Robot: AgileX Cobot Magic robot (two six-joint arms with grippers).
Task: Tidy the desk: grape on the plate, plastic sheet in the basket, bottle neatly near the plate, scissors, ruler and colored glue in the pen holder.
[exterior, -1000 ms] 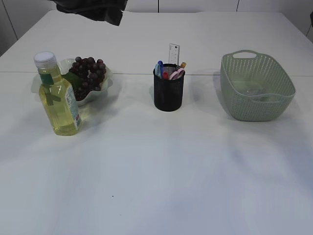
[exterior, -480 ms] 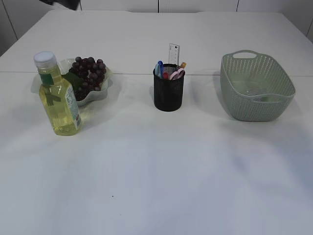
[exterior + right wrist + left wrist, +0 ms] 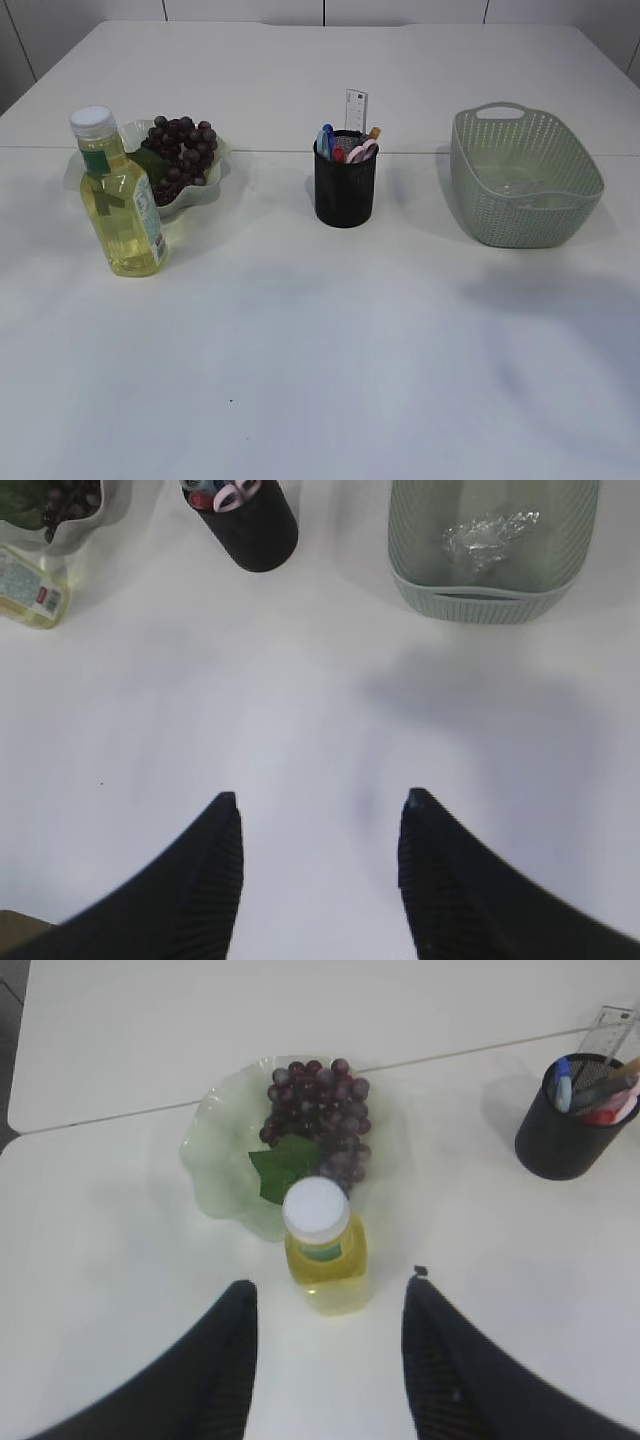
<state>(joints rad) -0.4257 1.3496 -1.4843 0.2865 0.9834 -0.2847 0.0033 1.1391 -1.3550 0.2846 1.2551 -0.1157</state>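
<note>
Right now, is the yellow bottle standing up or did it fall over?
Standing up. The bottle sits on its base on the table, white cap on top, just in front of the plate of grapes.

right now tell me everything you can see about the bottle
The bottle is clear plastic, filled with pale yellow liquid, with a white screw cap and a green-and-white label that also wraps the neck. It stands upright and closed on the white table, on the near side of the pale green plate holding the grapes, close by its rim. Whether they touch is unclear. No gripper holds it; the left gripper hangs open above it.
</note>
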